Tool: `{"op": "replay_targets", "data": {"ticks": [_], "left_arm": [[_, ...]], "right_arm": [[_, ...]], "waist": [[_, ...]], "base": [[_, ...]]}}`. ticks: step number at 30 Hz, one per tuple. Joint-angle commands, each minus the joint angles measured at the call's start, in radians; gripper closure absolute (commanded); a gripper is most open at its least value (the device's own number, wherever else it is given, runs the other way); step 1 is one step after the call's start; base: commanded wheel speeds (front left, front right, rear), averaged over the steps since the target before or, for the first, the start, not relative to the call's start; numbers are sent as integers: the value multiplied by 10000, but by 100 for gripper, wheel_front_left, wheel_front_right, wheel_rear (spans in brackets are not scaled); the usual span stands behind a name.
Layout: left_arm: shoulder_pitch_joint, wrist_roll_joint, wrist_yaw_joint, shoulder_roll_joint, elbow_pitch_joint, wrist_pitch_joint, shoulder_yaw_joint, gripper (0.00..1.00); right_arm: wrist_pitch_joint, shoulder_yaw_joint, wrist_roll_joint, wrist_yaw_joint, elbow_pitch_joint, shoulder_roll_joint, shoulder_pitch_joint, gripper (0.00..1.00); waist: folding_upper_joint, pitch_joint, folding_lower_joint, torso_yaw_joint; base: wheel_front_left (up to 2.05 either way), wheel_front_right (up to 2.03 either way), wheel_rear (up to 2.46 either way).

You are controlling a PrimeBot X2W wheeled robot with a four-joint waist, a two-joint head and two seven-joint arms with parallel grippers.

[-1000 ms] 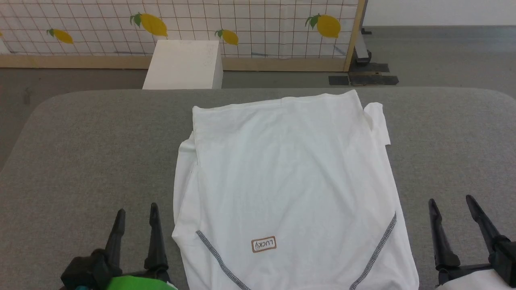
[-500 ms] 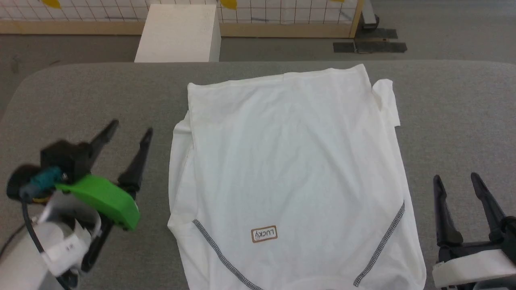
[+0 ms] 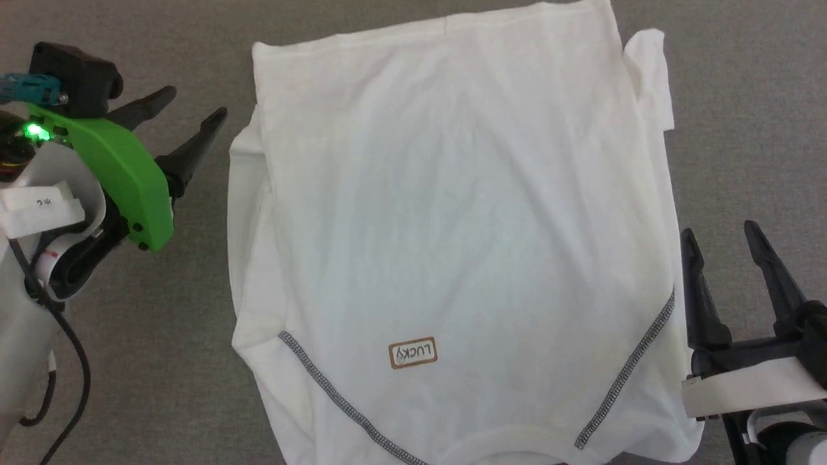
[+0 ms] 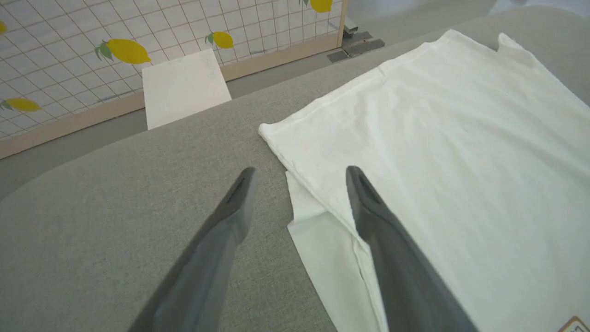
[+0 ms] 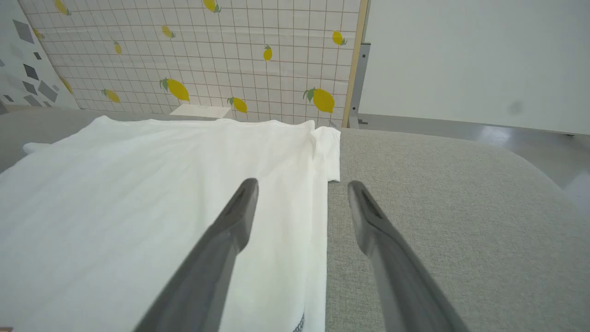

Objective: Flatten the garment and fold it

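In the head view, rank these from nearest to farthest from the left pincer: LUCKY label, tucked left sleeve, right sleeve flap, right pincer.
1. Tucked left sleeve, just beside the left pincer.
2. LUCKY label, lower middle of the garment.
3. Right sleeve flap, upper right.
4. Right pincer, lower right.

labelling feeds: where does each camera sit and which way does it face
Head: on the head, looking steeply down at the T-shirt; left tool and right tool show.
Left wrist: beside its left edge, facing the white box; own fingers.
Right wrist: at its right edge, facing the lemon-print panel; own fingers.
Wrists share: box, panel.
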Motion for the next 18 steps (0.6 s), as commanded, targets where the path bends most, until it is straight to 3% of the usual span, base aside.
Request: {"op": "replay_targets", "data": {"ticks": [1,18], "left_arm": [[-277,-110,-50,137,132,54,-132,0],[-1533,-568,-71,741,1394,167,-2005,0]], "right_arm": [[-10,10,-49,-15,-5,14,-225,0],[48,-98,-234,-15,-68,14,-755,0]], "waist": [[0,882,-1,-309],[0,1869,-1,-401]], "base": [[0,0,0],[0,0,0]]}}
